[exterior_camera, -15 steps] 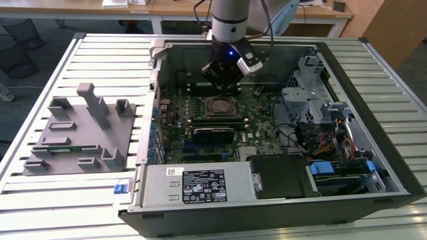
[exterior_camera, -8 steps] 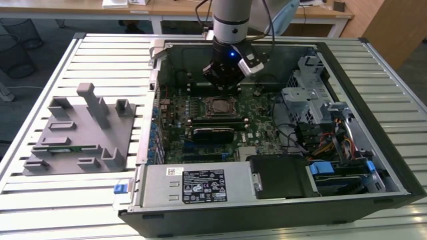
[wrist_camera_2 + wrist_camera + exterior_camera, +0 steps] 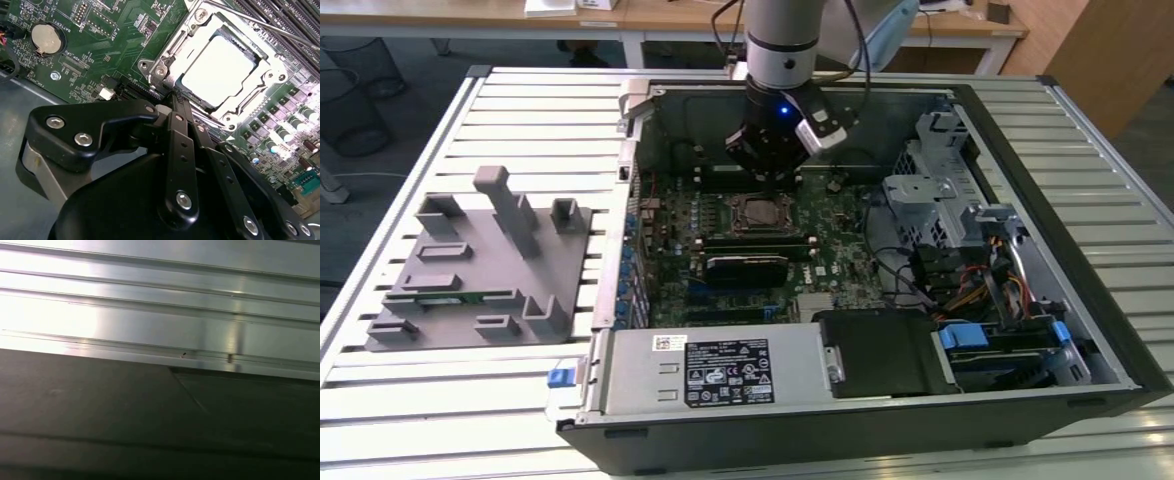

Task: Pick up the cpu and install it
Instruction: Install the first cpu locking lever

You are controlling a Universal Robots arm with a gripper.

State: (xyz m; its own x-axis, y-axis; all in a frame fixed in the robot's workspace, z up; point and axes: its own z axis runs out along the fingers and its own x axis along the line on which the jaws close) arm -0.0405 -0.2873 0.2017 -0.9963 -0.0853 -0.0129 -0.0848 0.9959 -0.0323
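Black linkage of the end effector [image 3: 172, 97] fills the foreground in the second wrist view, its two fingers drawn together to a point with nothing between them, the tip just beside the near edge of the socket frame [image 3: 165, 60]. Inside that frame lies the cpu [image 3: 217, 70], flat and square with its pale silvery top facing up, seemingly seated in the socket with the metal frame around it. From the exterior view, the end effector [image 3: 767, 165] hangs over the motherboard [image 3: 834, 255] within the open computer case [image 3: 1067, 240], just beyond the socket. A grey parts fixture [image 3: 474, 265] sits on the slatted counter [image 3: 427, 400], well apart from the socket. Judged by looks, the chip is light, stiff and smooth-topped, fragile underneath; the side edges are the place to grip.
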